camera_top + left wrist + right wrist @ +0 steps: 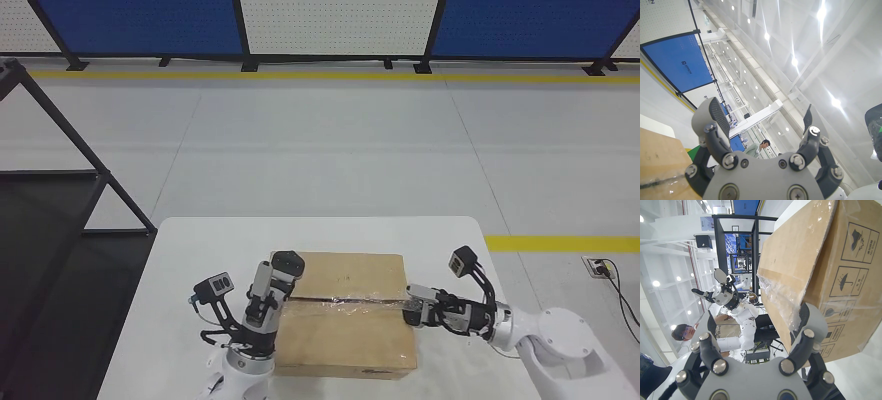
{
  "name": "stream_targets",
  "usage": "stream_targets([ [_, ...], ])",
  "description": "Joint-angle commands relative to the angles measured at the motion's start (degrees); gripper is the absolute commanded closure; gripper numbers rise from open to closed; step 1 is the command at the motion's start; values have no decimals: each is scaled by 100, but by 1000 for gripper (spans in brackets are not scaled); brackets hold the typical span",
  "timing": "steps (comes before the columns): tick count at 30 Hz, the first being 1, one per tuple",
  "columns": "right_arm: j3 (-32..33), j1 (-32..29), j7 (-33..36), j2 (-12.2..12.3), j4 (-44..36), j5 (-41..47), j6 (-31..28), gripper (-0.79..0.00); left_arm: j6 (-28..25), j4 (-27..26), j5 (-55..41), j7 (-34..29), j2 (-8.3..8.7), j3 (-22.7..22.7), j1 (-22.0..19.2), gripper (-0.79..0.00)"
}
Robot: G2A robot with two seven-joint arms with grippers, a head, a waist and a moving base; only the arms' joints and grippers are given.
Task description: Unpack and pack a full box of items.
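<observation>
Left gripper (762, 113), fingers (718, 115) spread wide apart, aimed up toward ceiling lights (794, 61). Just beside one finger, corner of a cardboard box (660, 151), wrinkled clear tape (674, 180) along its seam. Behind the box, white table (659, 123) corner; farther off, blue wall panel (677, 64).

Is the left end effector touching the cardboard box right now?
Apart. The right wrist view shows the left end effector open in the air, with background between it and the cardboard box.

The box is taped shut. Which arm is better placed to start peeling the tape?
Probably right. The right gripper is open at the end of the box, beside the loose tape; the left gripper points upward, away from it.
</observation>
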Motion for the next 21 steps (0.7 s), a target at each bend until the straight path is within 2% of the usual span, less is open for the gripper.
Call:
stream_targets([
  [1, 15, -20, 1, 6, -10, -9, 10, -785, -2, 1, -9, -18, -4, -12, 5, -785],
  [4, 36, -45, -9, 16, -3, -40, 39, -785, 3, 10, -28, -35, -10, -34, 10, -785],
  [5, 41, -45, -3, 18, -1, -45, 41, -739, 2, 14, -41, -43, -12, -40, 10, -785],
  [7, 38, -52, 5, 21, -3, -37, 46, -376, 2, 27, -57, -54, -16, -56, 10, -785],
  [9, 33, -54, 5, 23, -10, -52, 58, -348, 5, 31, -61, -64, -20, -63, 9, -785],
  [14, 14, -26, -26, 31, -10, -133, 124, -376, 15, 45, -65, -87, -33, -80, 8, -785],
  [15, 8, -23, -30, 31, -9, -141, 136, -428, 14, 46, -68, -86, -35, -82, 8, -785],
  [16, 0, -13, -38, 33, -5, -175, 170, -631, 12, 48, -73, -83, -39, -83, 9, -785],
  [17, -4, -8, -37, 34, -7, -185, 178, -785, 20, 52, -75, -90, -40, -81, 11, -785],
  [21, -14, 8, -15, 40, 17, -195, 224, -785, 30, 52, -78, -116, -48, -97, 12, -785],
])
